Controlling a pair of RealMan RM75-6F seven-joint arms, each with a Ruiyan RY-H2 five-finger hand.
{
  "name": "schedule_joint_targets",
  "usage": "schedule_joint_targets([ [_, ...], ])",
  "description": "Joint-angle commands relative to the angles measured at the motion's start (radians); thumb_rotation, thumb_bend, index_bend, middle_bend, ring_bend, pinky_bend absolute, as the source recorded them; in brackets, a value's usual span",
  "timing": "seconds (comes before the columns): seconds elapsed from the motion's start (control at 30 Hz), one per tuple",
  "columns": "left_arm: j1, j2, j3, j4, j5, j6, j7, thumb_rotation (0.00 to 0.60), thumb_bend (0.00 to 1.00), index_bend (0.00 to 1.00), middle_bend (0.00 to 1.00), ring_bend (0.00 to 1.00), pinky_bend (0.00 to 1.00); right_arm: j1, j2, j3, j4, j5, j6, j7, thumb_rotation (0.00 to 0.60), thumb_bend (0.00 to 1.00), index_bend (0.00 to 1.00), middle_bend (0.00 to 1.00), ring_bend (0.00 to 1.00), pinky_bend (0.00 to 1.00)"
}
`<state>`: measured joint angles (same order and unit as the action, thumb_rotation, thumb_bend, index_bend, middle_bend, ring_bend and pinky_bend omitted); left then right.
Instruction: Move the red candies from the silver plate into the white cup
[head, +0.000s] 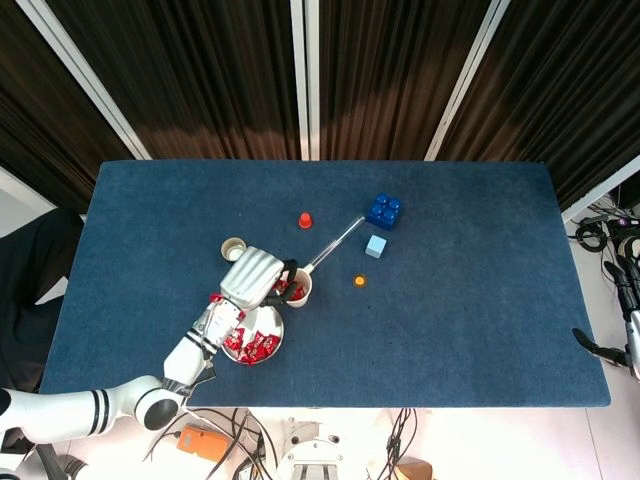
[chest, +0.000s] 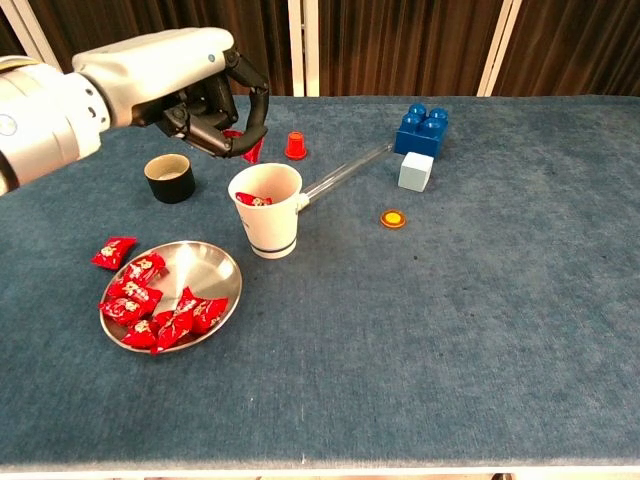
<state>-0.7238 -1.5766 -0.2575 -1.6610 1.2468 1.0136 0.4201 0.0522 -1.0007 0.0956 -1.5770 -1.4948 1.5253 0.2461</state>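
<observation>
My left hand (chest: 195, 90) hovers just above and behind the white cup (chest: 268, 222), pinching one red candy (chest: 251, 148) at its fingertips. In the head view this left hand (head: 255, 278) covers the left side of the cup (head: 299, 290). Red candies (chest: 253, 199) lie inside the cup. The silver plate (chest: 215, 265) sits left of the cup and holds several red candies (chest: 160, 315). One loose candy (chest: 113, 250) lies on the cloth just left of the plate. My right hand (head: 630, 335) hangs off the table's right edge, fingers apart, holding nothing.
A small black cup (chest: 170, 178) stands behind the plate. A red cone (chest: 295, 146), a clear tube (chest: 345, 172), a blue brick (chest: 422, 128), a pale blue cube (chest: 415, 171) and an orange disc (chest: 393, 218) lie behind and right of the white cup.
</observation>
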Motion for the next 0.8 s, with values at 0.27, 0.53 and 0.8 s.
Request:
schedule_joint_targets([
  [0.27, -0.056, -0.061, -0.002, 0.066, -0.084, -0.023, 0.032, 0.527, 0.23, 0.43, 0.95, 0.92, 0.86, -0.002, -0.002, -0.001, 0.008, 0.002, -0.003, 0.009, 0.6, 0.33, 0.0, 0.03, 0.0, 0.0],
  [0.53, 0.046, 0.033, 0.049, -0.012, 0.039, 0.153, -0.041, 0.533, 0.15, 0.32, 0.95, 0.92, 0.86, -0.004, 0.007, 0.003, 0.003, -0.005, 0.008, 0.011, 0.6, 0.33, 0.0, 0.03, 0.0, 0.0],
  [0.8, 0.165, 0.172, 0.15, -0.027, 0.11, 0.234, -0.125, 0.531, 0.21, 0.4, 0.94, 0.91, 0.86, 0.003, 0.01, 0.001, -0.021, -0.034, 0.018, -0.009, 0.6, 0.33, 0.0, 0.03, 0.0, 0.0],
])
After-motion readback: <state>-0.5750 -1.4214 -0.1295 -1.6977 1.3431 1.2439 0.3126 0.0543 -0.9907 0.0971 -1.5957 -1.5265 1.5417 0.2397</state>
